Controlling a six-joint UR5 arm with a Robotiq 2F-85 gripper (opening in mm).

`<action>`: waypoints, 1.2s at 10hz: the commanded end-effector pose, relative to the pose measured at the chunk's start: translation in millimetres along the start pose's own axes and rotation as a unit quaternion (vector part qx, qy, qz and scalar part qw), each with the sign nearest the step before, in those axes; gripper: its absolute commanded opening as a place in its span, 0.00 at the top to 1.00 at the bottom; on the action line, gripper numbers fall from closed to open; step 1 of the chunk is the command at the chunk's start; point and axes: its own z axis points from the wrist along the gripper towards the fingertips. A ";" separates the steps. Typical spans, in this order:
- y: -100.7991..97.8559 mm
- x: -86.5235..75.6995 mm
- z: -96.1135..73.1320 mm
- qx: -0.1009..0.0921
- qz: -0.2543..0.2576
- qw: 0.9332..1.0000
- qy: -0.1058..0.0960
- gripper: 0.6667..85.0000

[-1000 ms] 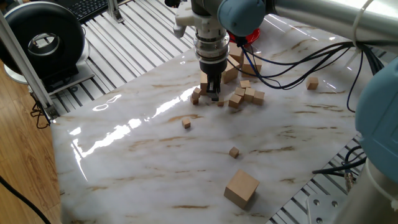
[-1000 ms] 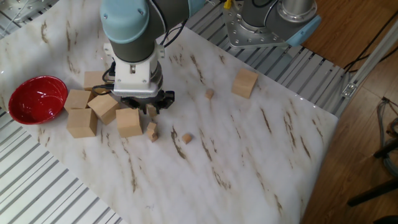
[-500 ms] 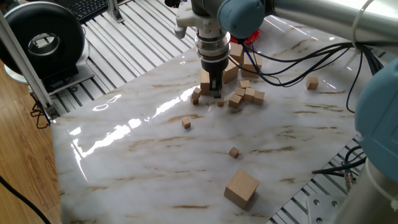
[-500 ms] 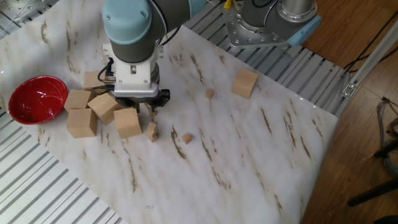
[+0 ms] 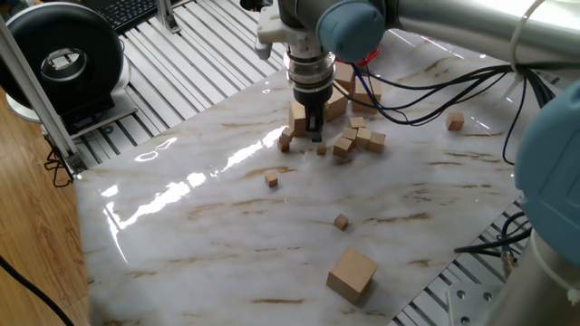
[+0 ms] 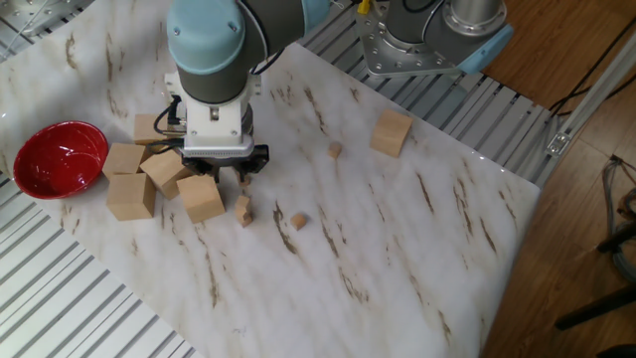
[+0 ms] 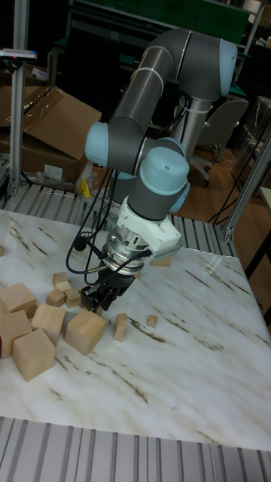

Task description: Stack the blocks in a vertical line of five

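Note:
My gripper [image 5: 314,133] [image 6: 242,179] [image 7: 98,301] hangs just above the marble table, its fingers spread wide near a tiny light-wood block that is partly hidden by them. Right beside it stands a short stack of two tiny blocks [image 6: 242,210] [image 7: 120,327] [image 5: 286,139]. One loose tiny block [image 6: 298,221] [image 5: 272,179] [image 7: 151,321] lies a little past the stack. Another tiny block [image 6: 335,150] [image 5: 341,221] sits farther out. More small cubes [image 5: 361,138] cluster behind the gripper.
Several large wooden cubes [image 6: 203,197] [image 7: 84,330] crowd the gripper's side, with a red bowl [image 6: 58,159] beyond them. A lone bigger cube [image 6: 392,132] [image 5: 352,273] sits near the table edge. Cables [image 5: 426,95] drape over the table. A cube [image 5: 455,119] lies apart at the far side.
The gripper has shifted a little toward the large cubes. The large cube beside it has shifted slightly; the other blocks on the table have not moved.

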 end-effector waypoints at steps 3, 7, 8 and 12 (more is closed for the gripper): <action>0.7 -0.2 -1.5 -0.009 0.004 1.000 -0.007 0.53; -2.8 -2.6 0.5 0.001 0.005 1.000 -0.014 0.57; -2.9 -1.9 0.7 0.002 0.012 1.000 -0.014 0.61; 0.6 -8.4 3.2 -0.005 0.004 0.999 -0.032 0.55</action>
